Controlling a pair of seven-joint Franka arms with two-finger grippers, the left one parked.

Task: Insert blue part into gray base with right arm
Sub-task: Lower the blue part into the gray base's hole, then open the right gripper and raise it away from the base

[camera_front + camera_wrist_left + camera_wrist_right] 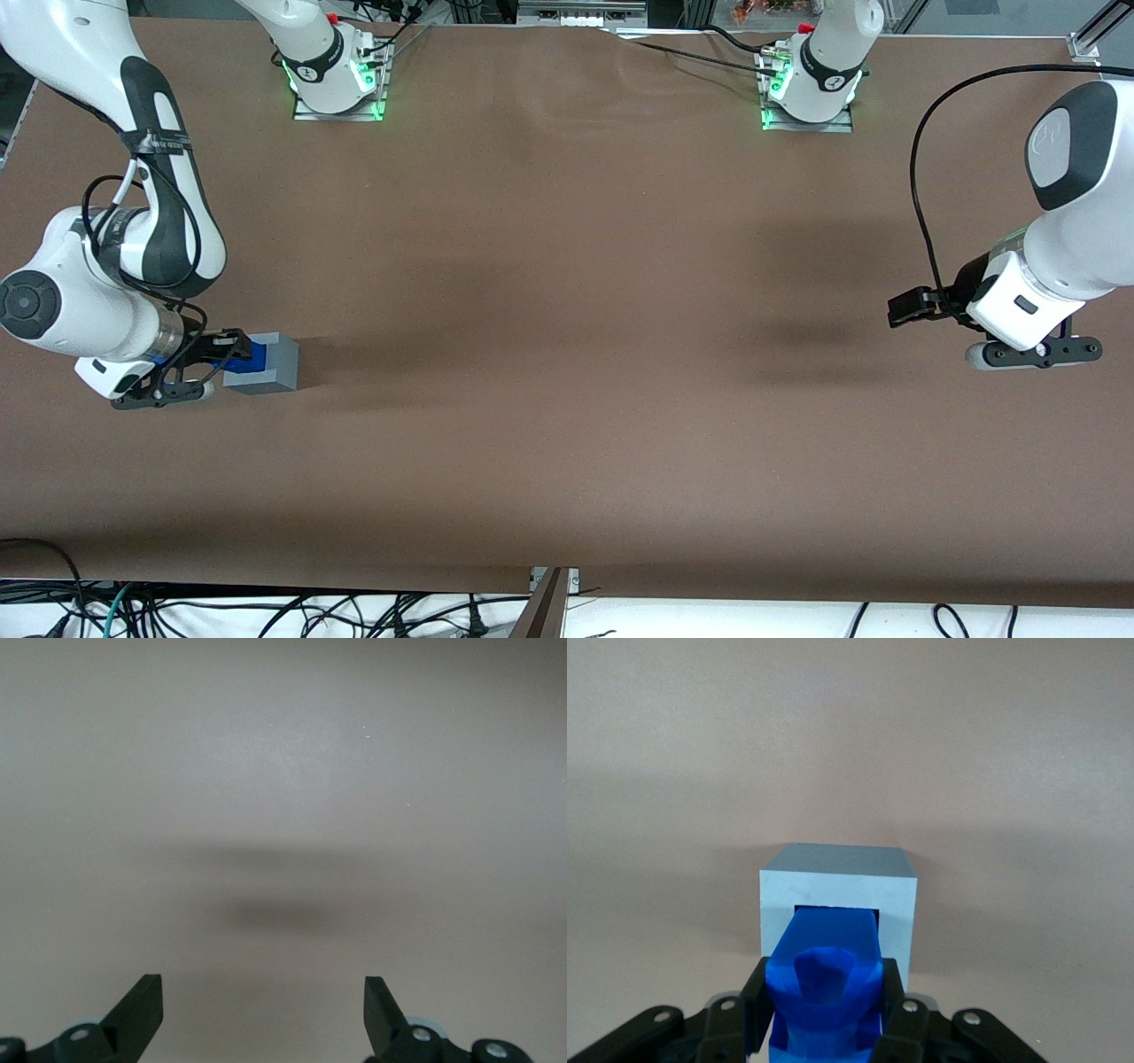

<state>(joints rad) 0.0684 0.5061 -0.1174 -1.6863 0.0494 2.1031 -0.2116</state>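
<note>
The gray base [266,365] is a light-gray cube on the brown table at the working arm's end. In the right wrist view the gray base [837,881] shows a square recess in the face turned toward the gripper. My right gripper [215,359] is shut on the blue part [244,354], with its black fingers [754,999] pressed against both sides. The blue part [826,979] has its knob toward the camera and its front end sits in the mouth of the recess.
The brown table [567,354] stretches wide toward the parked arm's end. Two arm bases [337,71] stand at the table edge farthest from the front camera. Cables lie below the near edge.
</note>
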